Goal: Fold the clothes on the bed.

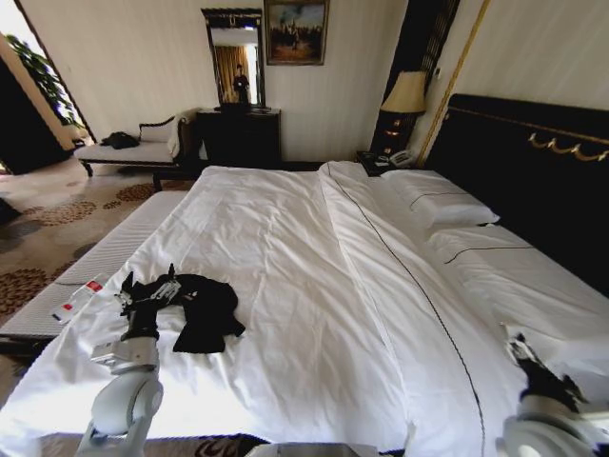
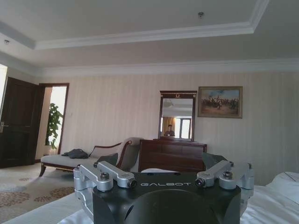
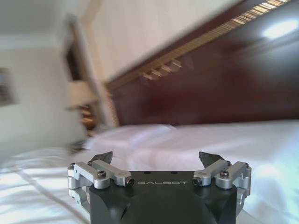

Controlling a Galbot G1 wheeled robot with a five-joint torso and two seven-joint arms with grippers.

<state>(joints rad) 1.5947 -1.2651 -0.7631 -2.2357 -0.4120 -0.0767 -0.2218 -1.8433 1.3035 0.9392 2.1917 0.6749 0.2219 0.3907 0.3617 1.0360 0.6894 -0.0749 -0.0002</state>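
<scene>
White sheets cover the bed (image 1: 285, 286); its dark headboard (image 1: 533, 181) stands far from the crumpled black T-shirt (image 1: 205, 314); left gripper (image 1: 143, 293) beside it, right gripper (image 3: 156, 158), jaws spread.

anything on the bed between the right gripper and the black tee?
Nothing but bare white duvet. In the head view the crumpled black T-shirt lies near the left gripper, and the open right gripper sits far across the bed.

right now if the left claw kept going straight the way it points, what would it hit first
Probably the dresser or the mirror on it: the left claw sits at the edge of the crumpled black short-sleeved T-shirt on the white-sheeted bed, pointing away across the room. Whether claw and shirt already touch is unclear.
</scene>
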